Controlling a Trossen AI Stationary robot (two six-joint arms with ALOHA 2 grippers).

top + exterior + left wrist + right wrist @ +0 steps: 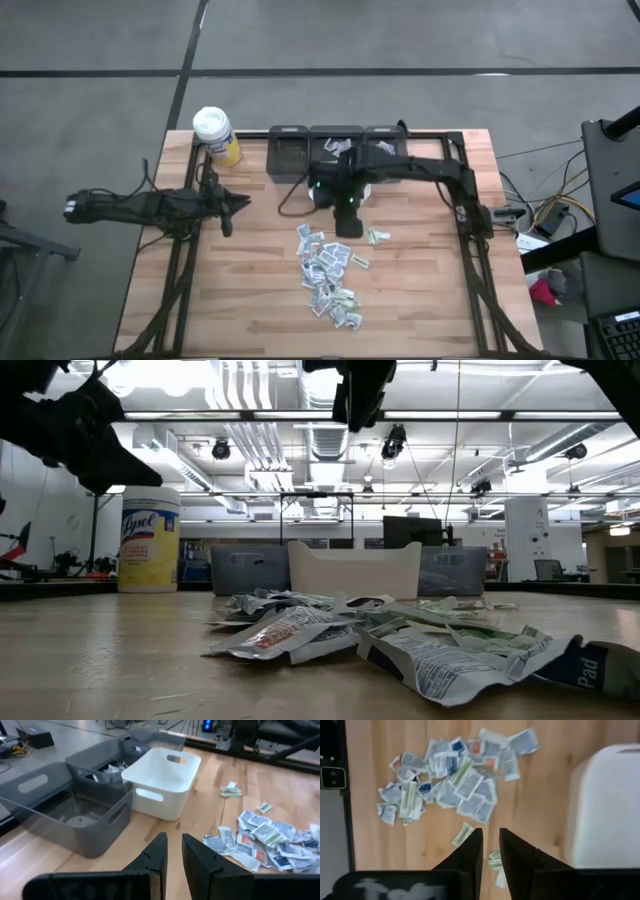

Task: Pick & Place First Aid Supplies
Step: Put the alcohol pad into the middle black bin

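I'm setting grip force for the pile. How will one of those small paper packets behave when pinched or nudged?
The packets look thin, flat and creased, so one would probably flex rather than stay stiff. They seem very light and likely slide on the smooth wooden table when nudged. Because they overlap in a loose heap, a pinch may drag neighbours along.

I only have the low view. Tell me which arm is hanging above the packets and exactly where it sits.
Observer: That is the right end effector. It hangs over bare wood between the white bin and the pile of packets, not over the pile itself.
Operator: Now place the other arm for me.
Observer: The left end effector waits well off to the left of the pile, on the near side of the yellow bottle, with only bare wood under it.
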